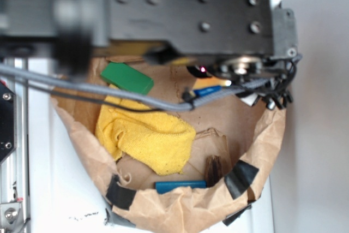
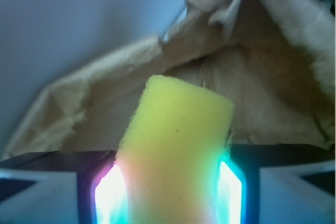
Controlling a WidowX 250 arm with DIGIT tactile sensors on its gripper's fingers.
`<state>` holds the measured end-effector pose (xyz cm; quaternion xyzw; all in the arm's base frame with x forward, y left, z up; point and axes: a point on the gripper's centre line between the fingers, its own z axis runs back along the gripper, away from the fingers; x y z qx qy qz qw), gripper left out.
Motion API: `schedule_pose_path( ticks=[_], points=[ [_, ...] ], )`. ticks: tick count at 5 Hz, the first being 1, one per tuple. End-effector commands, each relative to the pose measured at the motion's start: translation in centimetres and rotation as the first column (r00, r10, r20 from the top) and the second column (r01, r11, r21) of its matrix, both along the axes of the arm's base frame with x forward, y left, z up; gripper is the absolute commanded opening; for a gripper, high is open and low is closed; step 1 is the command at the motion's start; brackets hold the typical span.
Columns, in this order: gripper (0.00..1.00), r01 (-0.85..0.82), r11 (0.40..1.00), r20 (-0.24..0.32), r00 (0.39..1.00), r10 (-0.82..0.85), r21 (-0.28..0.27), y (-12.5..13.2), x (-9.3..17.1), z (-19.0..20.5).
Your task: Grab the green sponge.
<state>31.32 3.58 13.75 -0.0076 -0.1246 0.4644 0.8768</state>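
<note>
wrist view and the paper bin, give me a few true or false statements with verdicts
1. The yellow foam sponge sits between the gripper jaws. True.
2. A yellow terry cloth lies inside the brown paper bin. True.
3. The flat green block lies on top of the cloth. False: it lies beside it, on the bin floor.
4. The jaws are empty. False: they are closed on the sponge.
5. A blue object lies near the bin's front wall. True.

White tabletop [image 1: 60,189], plain pale wall [image 1: 322,135] on the right, soft even daylight
</note>
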Motion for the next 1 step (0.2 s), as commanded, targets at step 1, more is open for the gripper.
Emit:
schedule_pose_path(
  ticks=[1],
  points=[
    [0.00, 0.067, 0.994, 0.129, 0.989, -0.078, 0.088, 1.00, -2.35, 2.79]
  ],
)
